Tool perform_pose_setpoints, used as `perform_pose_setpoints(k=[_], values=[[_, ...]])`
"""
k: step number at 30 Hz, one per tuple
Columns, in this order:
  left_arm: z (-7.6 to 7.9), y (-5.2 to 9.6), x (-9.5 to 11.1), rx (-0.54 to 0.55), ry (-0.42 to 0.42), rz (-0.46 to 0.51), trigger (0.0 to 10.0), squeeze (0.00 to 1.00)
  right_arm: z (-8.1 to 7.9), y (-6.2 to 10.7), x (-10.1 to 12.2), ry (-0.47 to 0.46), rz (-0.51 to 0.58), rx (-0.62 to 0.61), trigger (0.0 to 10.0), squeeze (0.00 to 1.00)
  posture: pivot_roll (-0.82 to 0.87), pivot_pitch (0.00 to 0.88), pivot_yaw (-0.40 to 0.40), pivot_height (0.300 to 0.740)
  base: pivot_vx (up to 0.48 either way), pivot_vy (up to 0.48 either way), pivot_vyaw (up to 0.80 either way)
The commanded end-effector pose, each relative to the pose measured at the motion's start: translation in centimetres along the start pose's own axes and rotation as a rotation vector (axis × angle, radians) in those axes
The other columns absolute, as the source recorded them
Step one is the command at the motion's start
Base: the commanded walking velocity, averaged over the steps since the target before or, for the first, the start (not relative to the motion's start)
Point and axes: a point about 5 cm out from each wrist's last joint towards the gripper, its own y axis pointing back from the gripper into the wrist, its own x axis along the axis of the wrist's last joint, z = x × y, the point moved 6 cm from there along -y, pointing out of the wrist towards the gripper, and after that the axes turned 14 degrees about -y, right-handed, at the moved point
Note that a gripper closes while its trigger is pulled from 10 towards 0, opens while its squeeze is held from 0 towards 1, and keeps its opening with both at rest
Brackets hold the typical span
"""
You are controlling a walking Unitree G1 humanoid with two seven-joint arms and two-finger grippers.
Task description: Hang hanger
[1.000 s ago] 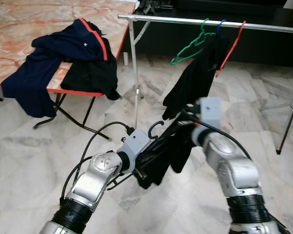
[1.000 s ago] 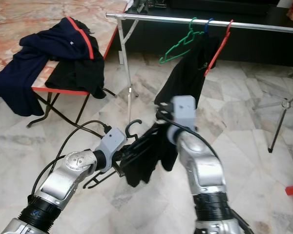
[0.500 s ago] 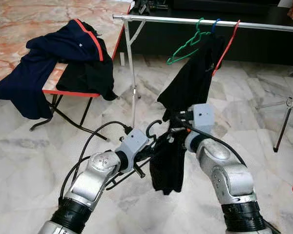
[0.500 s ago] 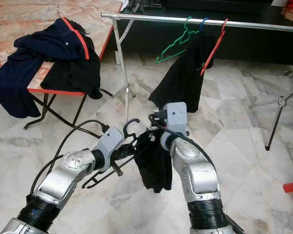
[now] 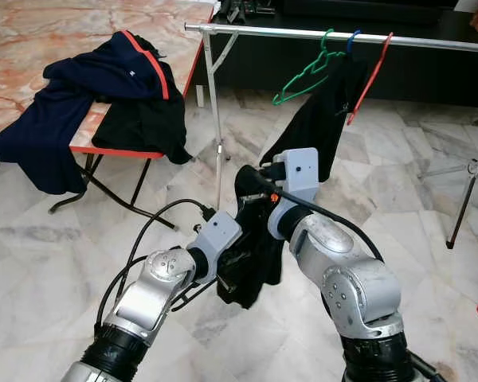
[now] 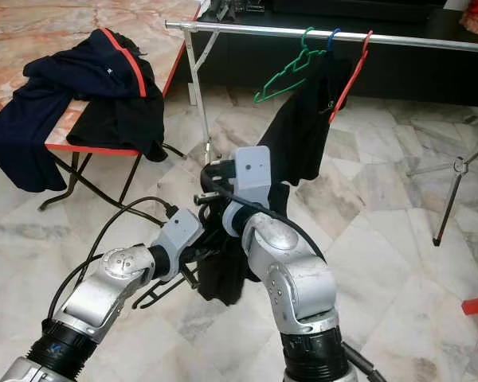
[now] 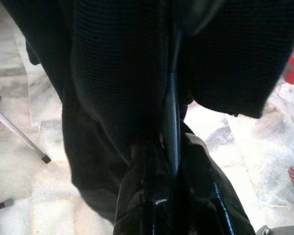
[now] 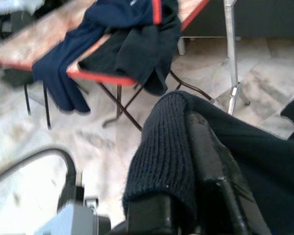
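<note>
Above the marble floor [image 5: 80, 239], the left gripper [image 5: 237, 261] clamps a black hanger [image 7: 171, 117] draped in a black knit garment [image 5: 255, 247]; the right gripper [image 5: 251, 187] pinches the garment's top.

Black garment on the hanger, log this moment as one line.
black garment | left end effector gripping hanger | right end effector pinching knit | rail not reached

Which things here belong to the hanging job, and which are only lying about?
Belong to the job:
- black garment on its hanger
- left gripper
- right gripper
- clothes rail

Lying about:
- navy and black clothes on the folding table
- green hanger and red hanger
</note>
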Motion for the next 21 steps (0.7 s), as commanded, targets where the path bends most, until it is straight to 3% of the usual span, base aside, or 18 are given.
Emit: perform_pose_setpoints(k=[1,3,5,10,11,13,14,15,20,21], values=[[0.7,-0.2,0.0,-0.023,0.004,-0.004,10.0,0.00,-2.2,0.4,0.1,0.035,-0.001,0.090,10.0,0.00,0.02,0.209,-0.038,0.740,0.000,0.000,0.00],[0.7,-0.2,0.0,-0.023,0.005,-0.004,10.0,0.00,-2.9,0.6,0.7,0.018,0.013,0.122,10.0,0.00,0.02,0.209,-0.038,0.740,0.000,0.000,0.00],[0.7,-0.2,0.0,-0.024,0.005,-0.005,10.0,0.00,-4.6,0.9,1.4,-0.038,0.040,0.211,10.0,0.00,0.01,0.211,-0.038,0.740,0.000,0.000,0.00],[0.7,-0.3,0.0,-0.022,0.008,-0.003,10.0,0.00,-5.7,1.5,0.7,0.014,0.025,0.289,10.0,0.00,0.02,0.211,-0.038,0.740,0.000,0.000,0.00],[0.6,-0.2,0.1,-0.016,0.006,0.002,10.0,0.00,-4.2,1.2,1.1,0.010,0.045,0.217,10.0,0.00,0.02,0.214,-0.039,0.740,0.000,0.000,0.00],[0.4,-0.2,0.2,-0.005,0.005,0.006,10.0,0.00,-2.7,1.0,1.4,-0.013,0.060,0.148,10.0,0.00,0.02,0.213,-0.038,0.740,0.000,0.000,0.00],[0.1,-0.1,0.2,0.009,0.011,0.009,10.0,0.00,0.3,0.8,1.6,-0.029,0.065,0.026,10.0,0.00,0.02,0.213,-0.038,0.740,0.000,0.000,0.00],[0.0,0.0,0.2,0.015,0.016,0.015,10.0,0.00,2.2,0.8,1.6,-0.036,0.070,-0.050,10.0,0.00,0.02,0.213,-0.038,0.740,0.000,0.000,0.00],[-0.3,0.2,0.4,0.024,0.023,0.029,10.0,0.00,7.3,1.8,1.7,-0.128,0.106,-0.239,10.0,0.00,0.02,0.214,-0.037,0.740,0.000,0.000,0.00],[-0.3,0.2,0.4,0.024,0.023,0.029,10.0,0.00,7.3,1.8,1.7,-0.128,0.106,-0.239,10.0,0.00,0.02,0.214,-0.037,0.740,0.000,0.000,0.00]])
